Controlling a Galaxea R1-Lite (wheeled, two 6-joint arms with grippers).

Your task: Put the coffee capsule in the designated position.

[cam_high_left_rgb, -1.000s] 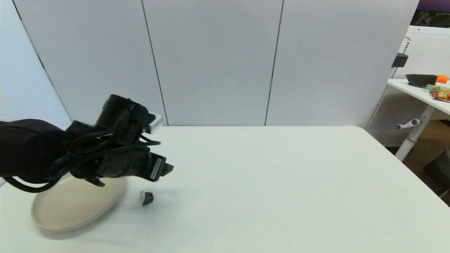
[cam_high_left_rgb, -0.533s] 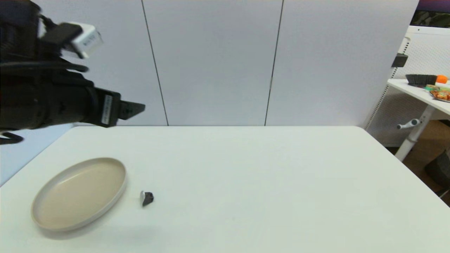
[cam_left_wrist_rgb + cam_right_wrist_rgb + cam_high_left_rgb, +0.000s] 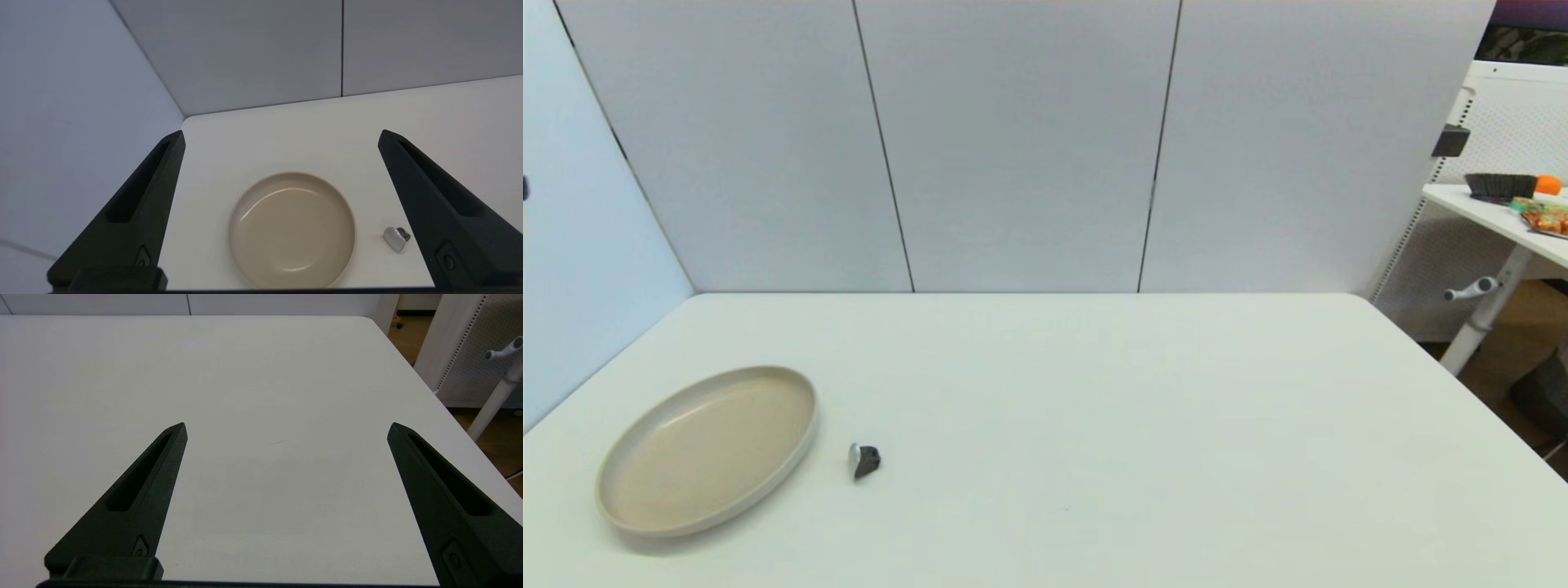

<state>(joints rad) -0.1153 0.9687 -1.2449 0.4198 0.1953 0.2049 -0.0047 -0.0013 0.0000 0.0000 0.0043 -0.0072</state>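
**Capsule beside the plate, both grippers clear**

The coffee capsule (image 3: 863, 461) lies tipped on the table (image 3: 1143, 425), just beside the plate (image 3: 619, 514) at its 3 o'clock, apart from the rim. The left gripper (image 3: 282, 136), fingers spread wide and holding nothing, hangs above both. The right gripper (image 3: 286, 428), equally wide, overlooks bare tabletop, probably idle.

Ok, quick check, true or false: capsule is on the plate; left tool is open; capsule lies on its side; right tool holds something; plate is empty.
1. The capsule is on the plate. False: it lies on the table, beside the plate and apart from it.
2. The left tool is open. True.
3. The capsule lies on its side. True.
4. The right tool holds something. False: it is open and holds nothing.
5. The plate is empty. True.
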